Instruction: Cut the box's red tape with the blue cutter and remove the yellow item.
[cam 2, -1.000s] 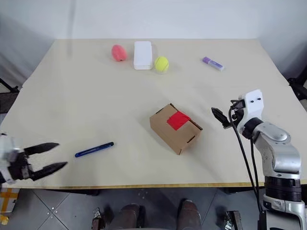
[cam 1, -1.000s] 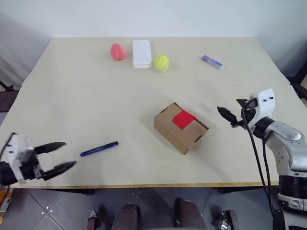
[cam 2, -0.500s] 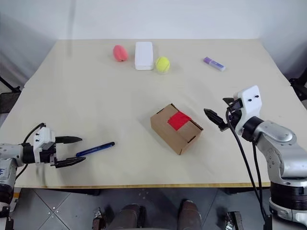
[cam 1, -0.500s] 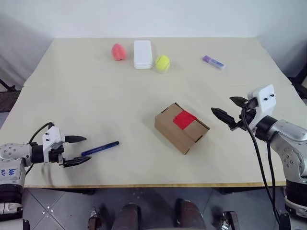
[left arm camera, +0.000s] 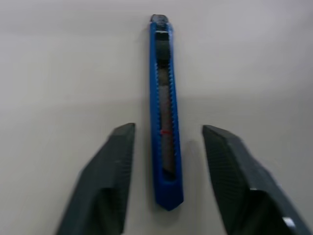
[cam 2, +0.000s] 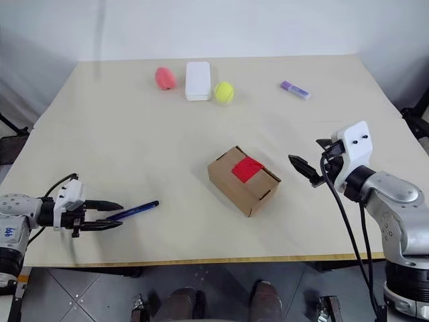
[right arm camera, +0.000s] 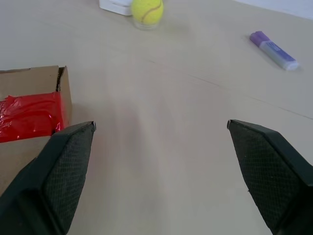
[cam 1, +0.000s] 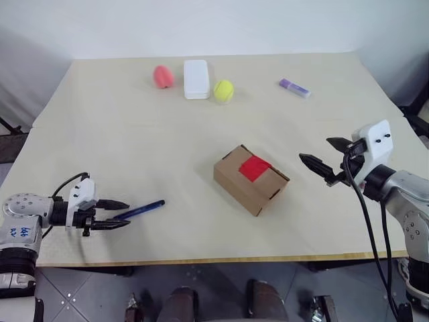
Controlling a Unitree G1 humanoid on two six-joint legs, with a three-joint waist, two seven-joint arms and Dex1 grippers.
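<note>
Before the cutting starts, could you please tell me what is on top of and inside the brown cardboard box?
A red tape patch lies across the brown cardboard box's closed flaps. Its inside is covered.

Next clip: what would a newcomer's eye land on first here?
The red tape on the brown box at mid-table stands out most. Near the front edge, the left tool straddles the blue cutter, its fingers either side, not yet gripping. The right tool hangs open beside the box.
</note>
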